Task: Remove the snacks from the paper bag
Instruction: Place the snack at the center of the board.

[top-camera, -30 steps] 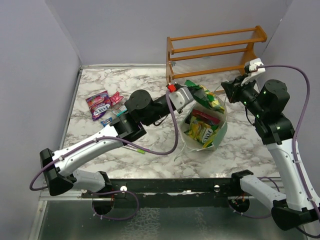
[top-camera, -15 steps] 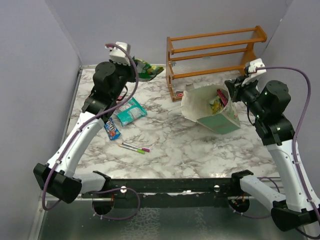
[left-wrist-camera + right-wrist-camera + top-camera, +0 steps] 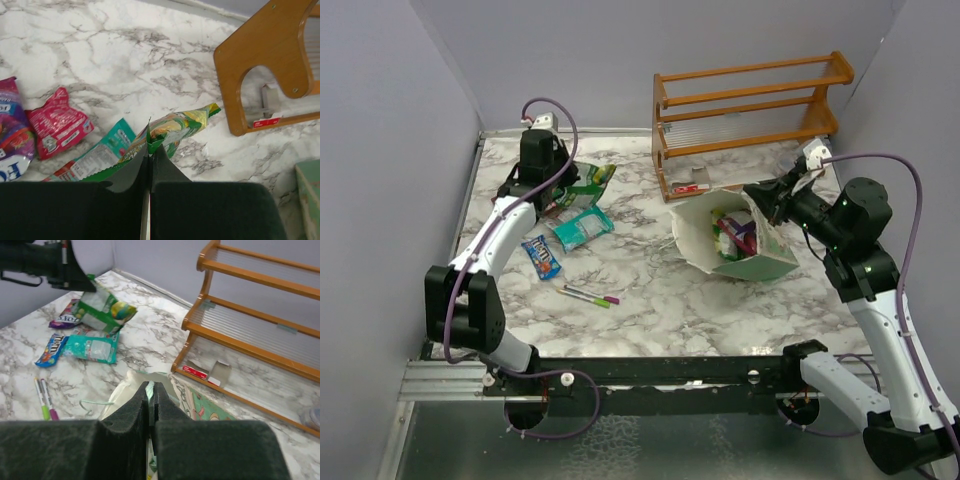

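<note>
The pale green paper bag (image 3: 760, 262) lies tipped toward the left, and several snacks (image 3: 732, 235) show in its cream mouth. My right gripper (image 3: 761, 197) (image 3: 151, 388) is shut on the bag's upper rim (image 3: 126, 382). At the far left, my left gripper (image 3: 546, 172) (image 3: 150, 150) is shut on the corner of a yellow-green snack packet (image 3: 586, 182) (image 3: 175, 129) (image 3: 107, 310), low over the table. Teal (image 3: 582, 228) (image 3: 96, 157), blue (image 3: 542, 257), pink (image 3: 57, 125) and purple (image 3: 12, 146) packets lie around it.
An orange wooden rack (image 3: 750, 110) (image 3: 270, 65) stands at the back, with a small red-and-white item (image 3: 692, 185) (image 3: 197, 371) at its foot. Green and purple pens (image 3: 590, 297) (image 3: 45, 400) lie front left. Grey walls close in the left and back.
My left arm carried the yellow-green packet from the bag to the far left and lowered it beside the other packets. The bag has tipped over to the left in my right gripper.
</note>
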Controlling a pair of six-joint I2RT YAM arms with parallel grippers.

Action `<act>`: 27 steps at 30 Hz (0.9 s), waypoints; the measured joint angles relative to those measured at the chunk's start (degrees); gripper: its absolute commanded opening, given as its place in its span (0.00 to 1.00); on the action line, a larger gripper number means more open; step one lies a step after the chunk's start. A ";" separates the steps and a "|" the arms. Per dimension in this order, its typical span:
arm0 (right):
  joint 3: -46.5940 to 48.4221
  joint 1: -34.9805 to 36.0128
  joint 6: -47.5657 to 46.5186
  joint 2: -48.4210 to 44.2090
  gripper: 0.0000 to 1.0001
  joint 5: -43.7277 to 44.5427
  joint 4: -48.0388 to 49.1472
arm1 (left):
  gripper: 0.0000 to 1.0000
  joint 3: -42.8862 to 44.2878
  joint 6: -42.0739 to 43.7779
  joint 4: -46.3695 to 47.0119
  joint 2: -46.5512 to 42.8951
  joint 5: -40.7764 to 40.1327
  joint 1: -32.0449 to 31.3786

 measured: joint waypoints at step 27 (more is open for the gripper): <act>-1.86 0.00 0.20 2.14 0.02 -27.89 4.52 | 0.87 13.40 -16.20 7.21 22.56 9.27 11.30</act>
